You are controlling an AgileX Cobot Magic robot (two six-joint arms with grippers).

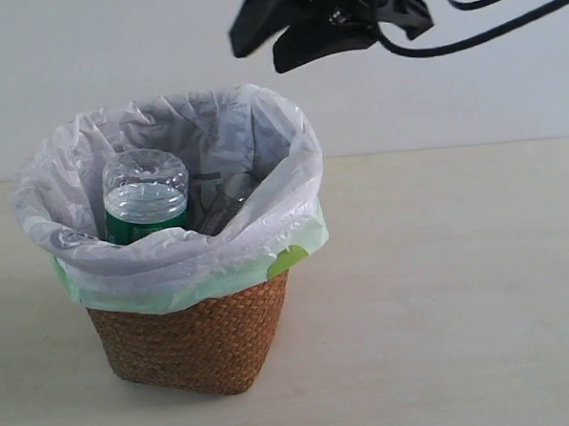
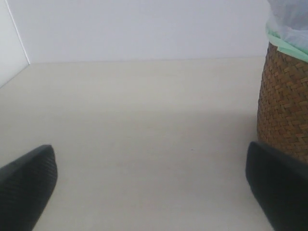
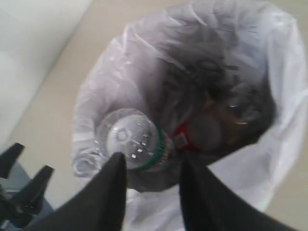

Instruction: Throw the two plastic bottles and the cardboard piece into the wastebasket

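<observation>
The wicker wastebasket with its white and green bag stands left of centre. The shorter bottle with the green label stands bottom-up inside it. In the right wrist view that bottle lies beside a red label of the longer bottle, deeper in the bag. A dim brownish shape lies in the bag's depth; I cannot tell whether it is the cardboard piece. My right gripper is closing, empty, above the basket's right rim, also. My left gripper is open over bare table beside the basket wall.
The basket stands on a pale beige table with a white wall behind. Black cables trail from the right arm at the top. A dark pronged part shows low beside the basket in the right wrist view.
</observation>
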